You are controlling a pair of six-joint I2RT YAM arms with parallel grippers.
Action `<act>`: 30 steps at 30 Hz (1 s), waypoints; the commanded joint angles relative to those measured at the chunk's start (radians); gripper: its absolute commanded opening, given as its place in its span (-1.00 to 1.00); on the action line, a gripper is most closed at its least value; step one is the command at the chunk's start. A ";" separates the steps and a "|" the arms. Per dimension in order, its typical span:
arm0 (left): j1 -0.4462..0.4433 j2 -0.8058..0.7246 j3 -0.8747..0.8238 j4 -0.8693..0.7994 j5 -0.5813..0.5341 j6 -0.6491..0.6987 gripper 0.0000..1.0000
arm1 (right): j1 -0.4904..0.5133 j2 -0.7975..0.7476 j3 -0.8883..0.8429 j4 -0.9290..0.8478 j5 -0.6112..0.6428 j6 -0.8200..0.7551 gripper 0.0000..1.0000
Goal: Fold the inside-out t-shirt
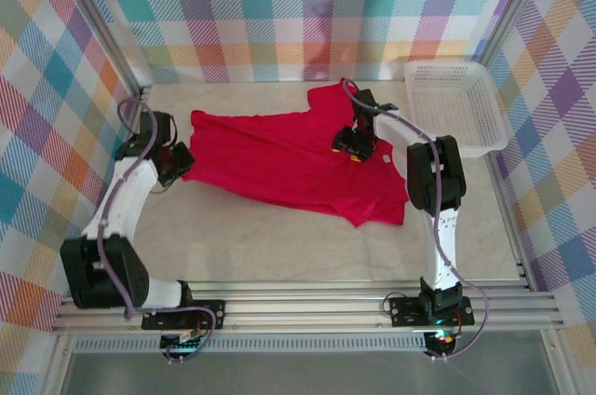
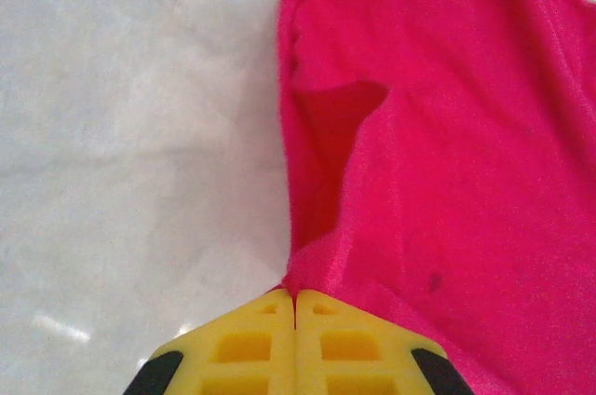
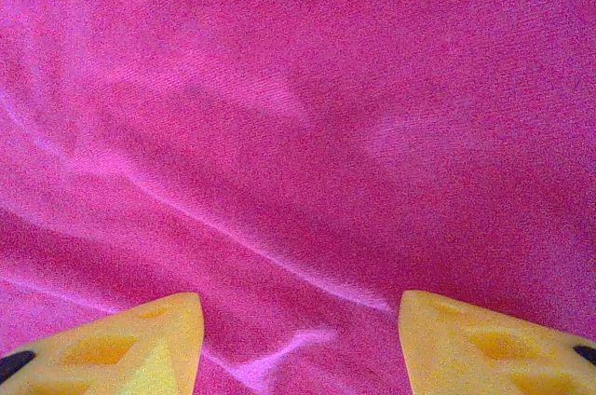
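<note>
Matt red cloth t-shirt [image 1: 279, 157], glossy table [image 1: 279, 246]

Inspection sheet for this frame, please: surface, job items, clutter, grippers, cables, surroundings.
Surface: pale marbled table, nothing spilled on it.
Job's things: red t-shirt spread out and wrinkled, not yet folded; its left edge is curled over in the left wrist view.
Clutter: white mesh basket at the far right, apart from the shirt.
Grippers: left gripper is shut, pinching the shirt's left edge; right gripper is open, low over the shirt's right part.
Cables: a purple cable along each arm, left cable and right cable, both looping free of the shirt.
Surroundings: plaid curtain walls and a metal frame.
</note>
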 commanded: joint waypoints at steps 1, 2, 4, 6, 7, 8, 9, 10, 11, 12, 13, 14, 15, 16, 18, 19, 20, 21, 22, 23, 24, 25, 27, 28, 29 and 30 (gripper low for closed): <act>-0.012 -0.110 -0.109 -0.108 -0.002 -0.004 -1.00 | 0.007 0.000 0.012 -0.042 -0.009 0.023 0.16; -0.013 -0.148 -0.137 -0.127 0.004 -0.008 -1.00 | 0.007 -0.005 0.001 -0.037 -0.011 0.027 0.16; -0.019 -0.207 -0.180 -0.157 0.015 -0.016 -1.00 | 0.007 -0.017 -0.030 -0.017 -0.014 0.037 0.16; -0.021 -0.250 -0.218 -0.188 0.012 -0.016 -0.97 | 0.006 -0.022 -0.048 -0.001 -0.021 0.043 0.16; -0.020 -0.265 -0.233 -0.196 0.008 -0.016 -0.96 | 0.007 -0.025 -0.048 -0.003 -0.023 0.042 0.16; -0.021 -0.275 -0.247 -0.204 0.005 -0.015 -0.90 | 0.007 -0.028 -0.049 -0.004 -0.028 0.039 0.17; -0.021 -0.282 -0.257 -0.211 -0.005 -0.014 -0.77 | 0.007 -0.036 -0.046 -0.006 -0.032 0.036 0.16; -0.021 -0.287 -0.254 -0.220 -0.012 -0.015 -0.77 | 0.007 -0.046 -0.044 -0.008 -0.037 0.030 0.16; -0.021 -0.292 -0.246 -0.224 -0.016 -0.013 -0.79 | 0.006 -0.060 -0.043 -0.014 -0.043 0.026 0.17; -0.021 -0.296 -0.233 -0.230 -0.033 -0.011 -0.77 | 0.006 -0.078 -0.041 -0.020 -0.051 0.020 0.18; -0.021 -0.296 -0.213 -0.243 -0.060 -0.005 -0.67 | 0.006 -0.098 -0.042 -0.026 -0.057 0.016 0.18; -0.021 -0.294 -0.185 -0.261 -0.095 0.007 -0.59 | 0.006 -0.126 -0.048 -0.031 -0.064 0.011 0.18; -0.021 -0.289 -0.153 -0.278 -0.134 0.029 -0.54 | 0.008 -0.160 -0.061 -0.037 -0.069 0.003 0.19; -0.021 -0.286 -0.120 -0.293 -0.171 0.039 -0.46 | 0.007 -0.190 -0.074 -0.046 -0.071 -0.004 0.20; -0.021 -0.273 -0.047 -0.310 -0.250 0.077 -0.33 | 0.011 -0.276 -0.141 -0.052 -0.070 -0.018 0.22; -0.021 -0.265 -0.014 -0.312 -0.276 0.088 -0.25 | 0.013 -0.316 -0.179 -0.051 -0.063 -0.019 0.23; -0.021 -0.257 0.015 -0.298 -0.285 0.094 -0.21 | 0.013 -0.364 -0.236 -0.042 -0.059 -0.021 0.24; -0.021 -0.246 0.033 -0.268 -0.262 0.093 -0.21 | 0.016 -0.410 -0.291 -0.032 -0.055 -0.022 0.25; -0.022 -0.237 0.037 -0.226 -0.215 0.081 -0.22 | 0.017 -0.447 -0.342 -0.026 -0.048 -0.021 0.25; -0.023 -0.217 0.030 -0.170 -0.142 0.054 -0.23 | 0.019 -0.484 -0.398 -0.021 -0.038 -0.022 0.27; -0.030 -0.186 0.017 -0.110 -0.065 0.017 -0.24 | 0.019 -0.518 -0.438 -0.025 -0.023 -0.020 0.28; -0.041 -0.154 0.000 -0.048 -0.006 -0.025 -0.25 | 0.018 -0.542 -0.475 -0.031 -0.017 -0.018 0.30; -0.067 -0.062 -0.045 0.107 0.115 -0.103 -0.26 | 0.019 -0.590 -0.551 -0.033 -0.021 -0.015 0.30; -0.083 0.002 -0.056 0.165 0.146 -0.145 -0.29 | 0.018 -0.610 -0.587 -0.035 -0.015 -0.013 0.31; -0.099 0.068 -0.054 0.222 0.171 -0.170 -0.30 | 0.019 -0.629 -0.622 -0.035 0.003 -0.013 0.33; -0.111 0.135 -0.044 0.269 0.192 -0.183 -0.30 | 0.019 -0.640 -0.653 -0.030 0.025 -0.012 0.34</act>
